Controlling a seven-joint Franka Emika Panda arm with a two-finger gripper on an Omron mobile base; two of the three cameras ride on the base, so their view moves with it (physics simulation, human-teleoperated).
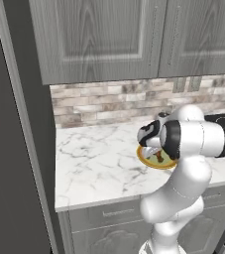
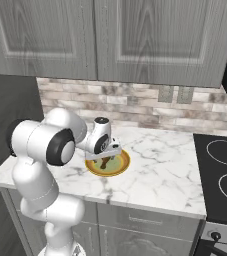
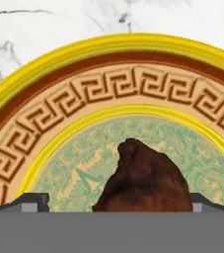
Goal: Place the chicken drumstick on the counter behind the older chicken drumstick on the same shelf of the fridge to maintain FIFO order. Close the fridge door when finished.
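The chicken drumstick (image 3: 143,180), glossy reddish-brown, lies on a yellow-rimmed patterned plate (image 3: 113,44) on the white marble counter (image 1: 99,163). My gripper (image 3: 118,203) hangs straight down over the plate, open, with its dark fingertips (image 3: 32,201) wide apart on either side of the drumstick, not touching it. From the base, the gripper (image 1: 156,151) (image 2: 107,157) stands low over the plate (image 1: 148,161) (image 2: 121,169), with the drumstick (image 2: 105,164) just under it. The fridge, its door, the shelf and the older chicken drumstick are out of view.
Grey wall cupboards (image 1: 99,34) hang above a stone-tile backsplash (image 2: 135,102). A black stovetop (image 2: 220,175) borders the counter on the right. A tall dark grey panel (image 1: 5,149) closes the counter's left end. Bare marble (image 1: 94,149) lies left of the plate.
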